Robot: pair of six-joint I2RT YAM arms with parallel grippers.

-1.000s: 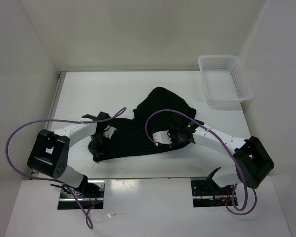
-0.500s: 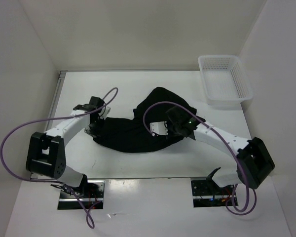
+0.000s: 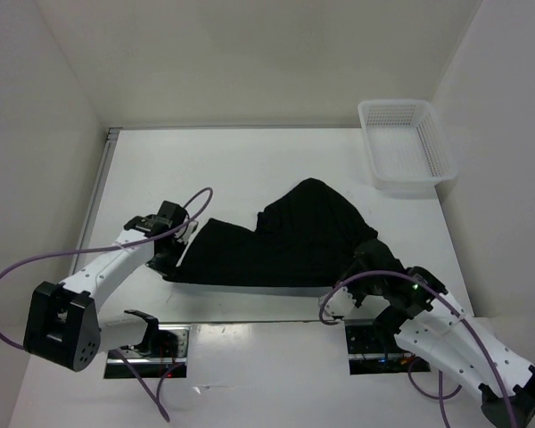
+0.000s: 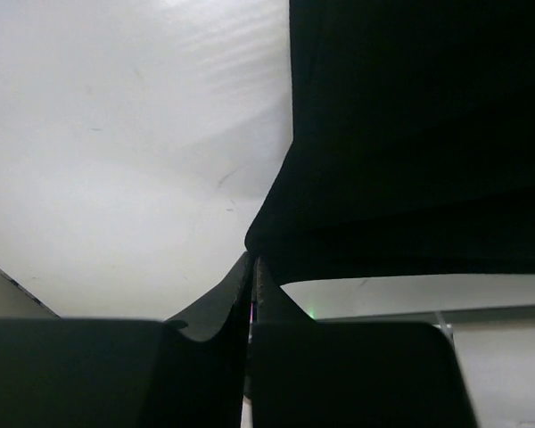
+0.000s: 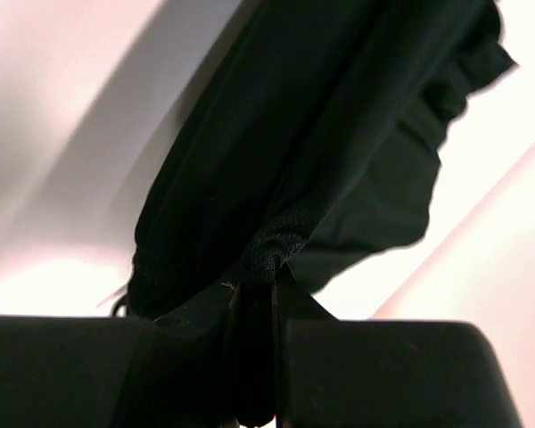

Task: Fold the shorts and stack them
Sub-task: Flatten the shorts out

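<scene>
Shorts (image 3: 285,245) pulled nearer — black cloth stretched taut, wide.

Black shorts (image 3: 285,241) spread on the white desk (image 3: 205,169), center frame, pulled long left to right. Left end effector (image 3: 178,254) at their lower-left corner, right end effector (image 3: 367,263) at the right end, lower right of center. White mesh basket (image 3: 439,147) upper right, well apart from the shorts.

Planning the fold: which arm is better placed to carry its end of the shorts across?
Likely left. The left gripper pinches the shorts' left corner with its arm loosely extended; the right gripper, also gripping, sits close to its base, arm folded tight.
</scene>
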